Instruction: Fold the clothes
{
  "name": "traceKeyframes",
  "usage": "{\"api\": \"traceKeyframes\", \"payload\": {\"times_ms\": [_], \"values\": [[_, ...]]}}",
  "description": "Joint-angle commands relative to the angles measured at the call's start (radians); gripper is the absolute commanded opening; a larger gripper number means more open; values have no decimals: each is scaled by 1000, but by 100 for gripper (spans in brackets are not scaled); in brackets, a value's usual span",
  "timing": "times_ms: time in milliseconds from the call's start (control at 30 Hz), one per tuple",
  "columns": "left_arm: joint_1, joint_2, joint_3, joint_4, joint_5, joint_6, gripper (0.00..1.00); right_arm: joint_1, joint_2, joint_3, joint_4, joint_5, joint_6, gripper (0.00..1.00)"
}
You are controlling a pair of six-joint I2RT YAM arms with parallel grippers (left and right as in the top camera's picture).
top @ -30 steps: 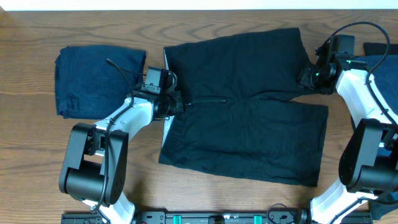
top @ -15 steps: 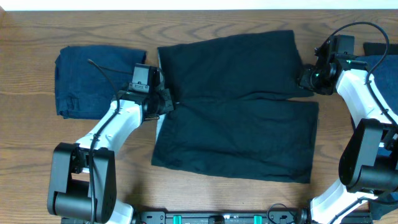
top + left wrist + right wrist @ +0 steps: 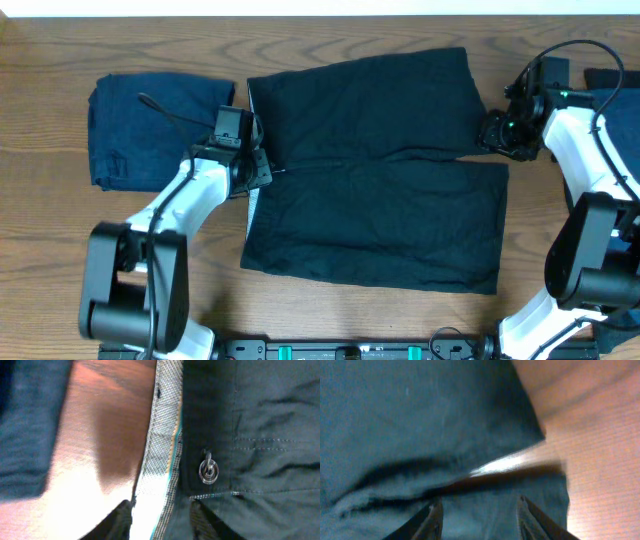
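- The left gripper (image 3: 258, 168) sits at the waist end of the black garment (image 3: 380, 190), and its fingers have just come apart after being shut a second ago. In the left wrist view they stand open over the pale inner waistband (image 3: 167, 455), no longer pinching it.
- Over that second the whole black garment has slid left across the bench (image 3: 60, 260). Its waist edge now lies nearer the folded navy garment (image 3: 150, 130), and its right edges have drawn in from the right side.
- It lies flat and spread, 1 leg panel above the other with a seam line between them, and a metal button (image 3: 207, 471) shows beside the waistband.
- My judgement: this was a straightening pull now being released, so the folds themselves are not yet made.
- The right gripper (image 3: 492, 135) has stayed at the right end of the upper panel. Its fingers stand apart over dark cloth in the right wrist view, and nothing shows clamped.
- A 2nd blue garment (image 3: 612, 100) lies at the right edge, partly under the right arm.
- The folded navy garment is close to the left gripper, so a further leftward drag could crowd it.
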Motion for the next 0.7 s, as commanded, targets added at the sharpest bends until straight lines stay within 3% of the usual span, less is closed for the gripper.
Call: {"api": "traceKeyframes", "payload": {"times_ms": [0, 33, 67, 133, 200, 267, 667], "values": [[3, -109, 39, -18, -42, 10, 42, 5, -81, 54, -80, -7, -12, 45], [0, -130, 39, -24, -32, 10, 37, 5, -87, 54, -112, 0, -11, 43], [-3, -147, 39, -34, -23, 10, 24, 5, -88, 54, -145, 10, -11, 38], [-13, -173, 39, -56, 16, 10, 13, 5, -85, 45, -204, 36, -6, 26], [-30, -178, 38, -68, 64, 10, 11, 5, -85, 13, -219, 66, 13, 11], [-53, -167, 33, -70, 72, 10, 11, 5, -85, -35, -196, 119, 44, 4], [-97, 11, 18, -57, 68, 11, 11, 3, -82, -284, 145, 195, 64, 1]]}}
